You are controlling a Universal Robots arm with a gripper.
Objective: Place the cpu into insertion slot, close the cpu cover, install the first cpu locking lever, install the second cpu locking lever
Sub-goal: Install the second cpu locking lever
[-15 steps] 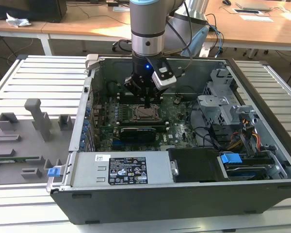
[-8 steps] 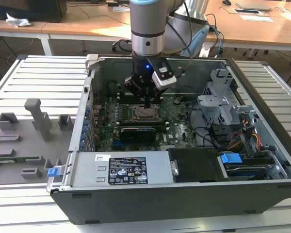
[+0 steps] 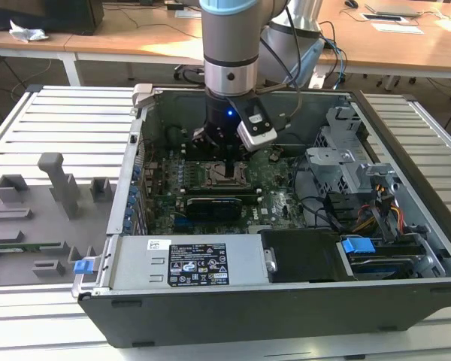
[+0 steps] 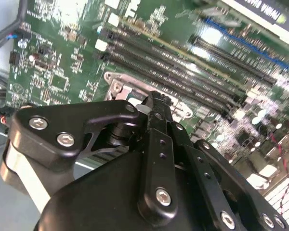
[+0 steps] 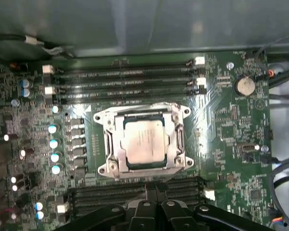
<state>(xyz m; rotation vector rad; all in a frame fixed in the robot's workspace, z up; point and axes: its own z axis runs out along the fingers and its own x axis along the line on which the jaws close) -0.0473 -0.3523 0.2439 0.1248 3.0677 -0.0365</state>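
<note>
The cpu [image 5: 143, 140], a pale silvery square, lies flat in the insertion slot [image 5: 102, 118] on the green motherboard. The cpu cover [image 5: 116, 150], a thin silver frame, lies down around the chip. In the first wrist view my gripper [image 5: 154, 188] is shut with nothing between its fingers, and it hangs just past one edge of the socket, over the dark memory slots. In the second wrist view the gripper [image 4: 155, 100] has its tips close to the socket's silver rim [image 4: 116, 84]. In the exterior view the gripper [image 3: 224, 153] stands straight above the insertion slot [image 3: 224, 175]. How the locking levers stand I cannot tell.
The motherboard sits deep in an open computer case [image 3: 233, 316]. A long black graphics card [image 3: 224, 204] lies just in front of the socket, and a power supply [image 3: 188, 263] in front of that. Drive cages and cables [image 3: 353, 173] fill the exterior view's right. A grey fixture tray [image 3: 37, 218] lies outside on the left.
</note>
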